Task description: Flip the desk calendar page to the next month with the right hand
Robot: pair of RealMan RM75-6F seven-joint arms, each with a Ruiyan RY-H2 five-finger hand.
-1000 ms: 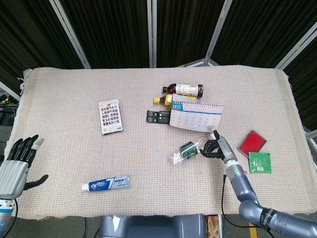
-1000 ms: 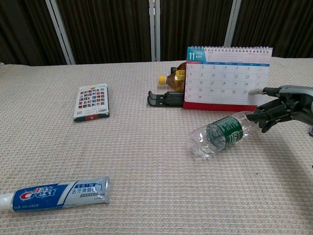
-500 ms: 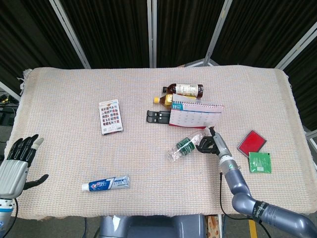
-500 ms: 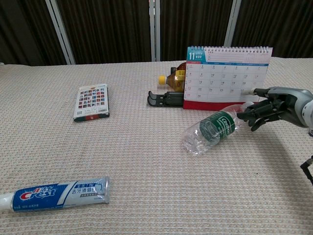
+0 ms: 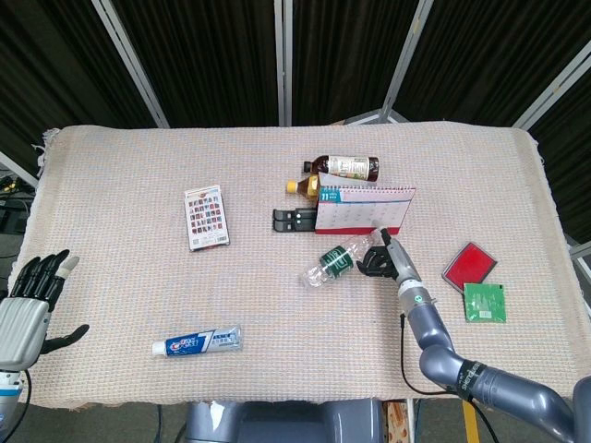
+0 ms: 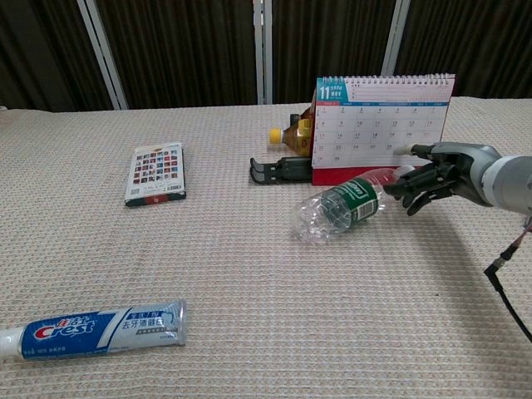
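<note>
The desk calendar [image 5: 365, 208] [image 6: 378, 125] stands on a red base at the table's middle right, its November page facing me. My right hand [image 5: 380, 257] [image 6: 432, 174] is at the page's lower right corner. One fingertip [image 6: 401, 150] is stretched out against the sheet, while the other fingers hang loosely bent and hold nothing. A clear plastic bottle with a green label [image 5: 334, 262] [image 6: 337, 208] lies right against those fingers. My left hand [image 5: 32, 295] hovers off the table's near left corner, fingers straight and apart.
Two brown bottles [image 5: 342, 168] lie behind the calendar. A black clip-like object [image 5: 294, 220] [image 6: 278, 170] sits at its left end. A card pack [image 5: 205, 219], a toothpaste tube [image 5: 197, 341], a red pad [image 5: 470, 266] and a green packet [image 5: 484, 302] lie around.
My right hand has moved forward and left up to the calendar, shoving the clear bottle leftward. The calendar has been nudged back slightly. The left hand is unchanged.
</note>
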